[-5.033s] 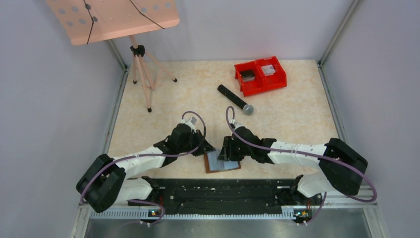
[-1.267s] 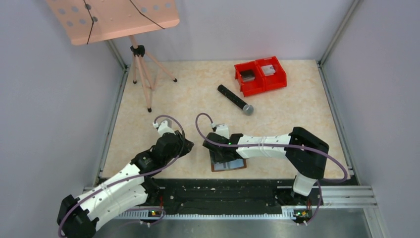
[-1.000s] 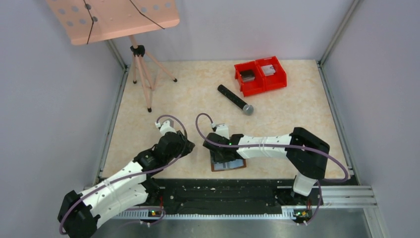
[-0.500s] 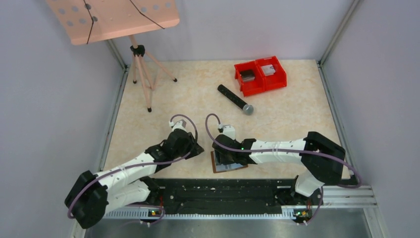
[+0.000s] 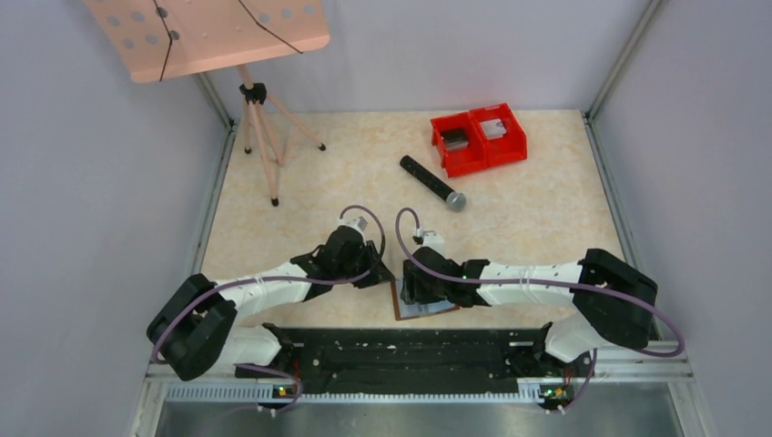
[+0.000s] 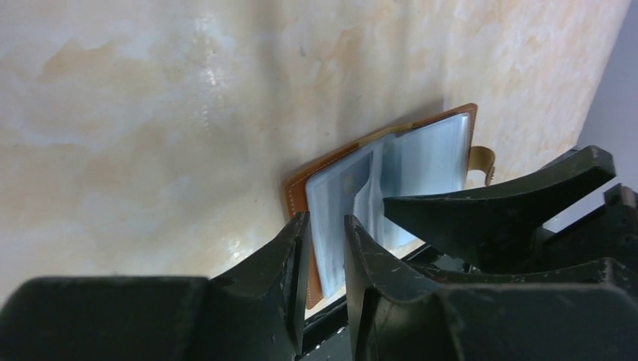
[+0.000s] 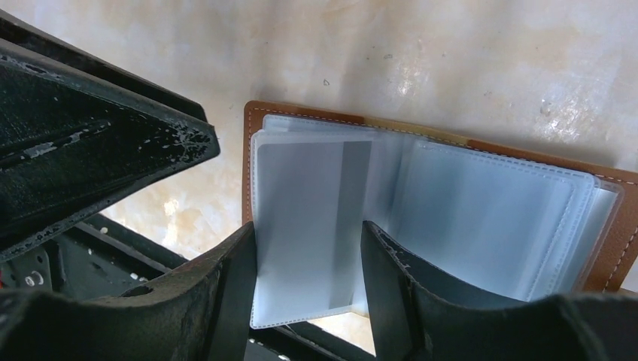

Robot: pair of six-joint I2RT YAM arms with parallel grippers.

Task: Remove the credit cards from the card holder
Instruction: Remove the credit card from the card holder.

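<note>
The card holder (image 5: 430, 308) lies open near the table's front edge, brown leather with grey-blue clear sleeves (image 7: 481, 203). It also shows in the left wrist view (image 6: 421, 162), with its little tab at one edge. The top left sleeve holds a pale sheet with a grey band; I cannot tell if it is a credit card. My left gripper (image 5: 386, 276) (image 6: 325, 226) hovers at the holder's left edge, jaws a narrow gap apart, sleeve and leather showing through. My right gripper (image 5: 411, 291) (image 7: 307, 229) is part shut, its fingers closed on the sides of the left stack of sleeves.
A black microphone (image 5: 432, 182) lies mid-table. Twin red bins (image 5: 479, 137) sit at the back right. A music stand's tripod (image 5: 259, 137) stands at the back left. The black rail (image 5: 410, 350) runs just under the holder's near edge. Grey walls close in both sides.
My left gripper has swung right, from well clear of the card holder up to its left edge. The right arm has drawn back to the right, its gripper still over the holder.
</note>
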